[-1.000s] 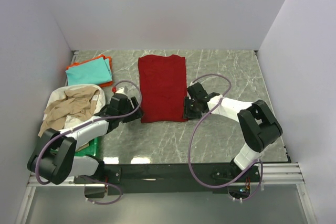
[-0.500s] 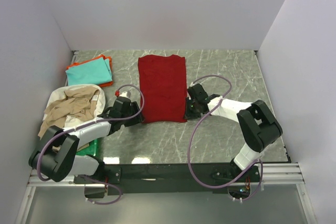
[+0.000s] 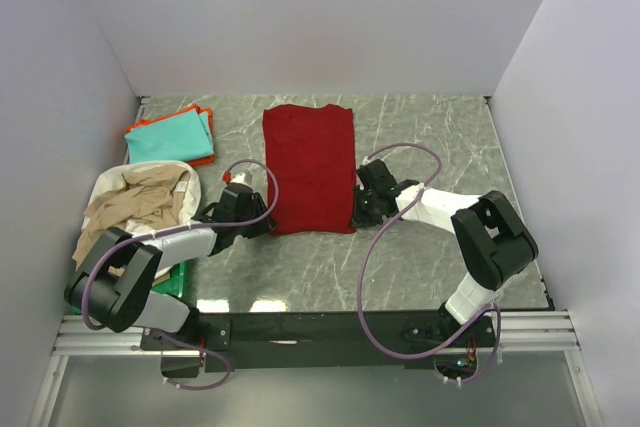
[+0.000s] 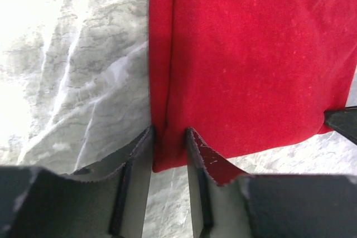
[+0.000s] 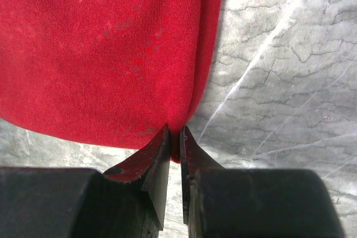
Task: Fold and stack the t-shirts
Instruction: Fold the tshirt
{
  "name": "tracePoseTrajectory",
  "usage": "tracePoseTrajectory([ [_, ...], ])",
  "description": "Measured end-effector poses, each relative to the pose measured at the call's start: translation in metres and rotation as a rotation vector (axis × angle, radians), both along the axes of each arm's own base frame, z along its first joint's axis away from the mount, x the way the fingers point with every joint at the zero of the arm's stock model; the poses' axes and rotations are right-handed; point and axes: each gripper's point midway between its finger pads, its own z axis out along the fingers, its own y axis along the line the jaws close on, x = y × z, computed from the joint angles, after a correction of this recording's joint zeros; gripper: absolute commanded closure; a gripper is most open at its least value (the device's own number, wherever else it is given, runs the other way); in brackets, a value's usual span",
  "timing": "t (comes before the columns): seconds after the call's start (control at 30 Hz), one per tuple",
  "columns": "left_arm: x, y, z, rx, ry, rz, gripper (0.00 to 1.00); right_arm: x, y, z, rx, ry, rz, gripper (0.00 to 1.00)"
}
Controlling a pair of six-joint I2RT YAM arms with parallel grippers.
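Both end effectors are at the near corners of the dark red shirt (image 3: pixel 309 169) lying lengthwise mid-counter: left end effector (image 4: pixel 169 137) still open, right end effector (image 5: pixel 174 137) pinching. Folded teal and orange shirts (image 3: pixel 172 135) sit stacked far-left; beige and white ones (image 3: pixel 140 202) remain heaped, unfolded.

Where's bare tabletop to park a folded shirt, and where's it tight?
Free: the marble right of the dark red t-shirt out to the right wall, and the near strip between its hem and the arm bases. Crowded: the left side, with the teal and orange shirts, the beige and white shirts and the left arm.
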Motion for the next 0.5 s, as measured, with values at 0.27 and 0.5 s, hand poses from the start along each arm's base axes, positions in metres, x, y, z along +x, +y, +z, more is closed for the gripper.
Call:
tracePoseTrajectory([
  [0.27, -0.001, -0.011, -0.004, -0.046, 0.004, -0.007, 1.00, 0.000, 0.000, 0.000, 0.000, 0.000, -0.001, 0.90],
  [0.5, 0.000, -0.014, -0.004, -0.058, -0.001, -0.007, 1.00, 0.000, -0.002, 0.000, -0.011, -0.002, -0.008, 1.00],
])
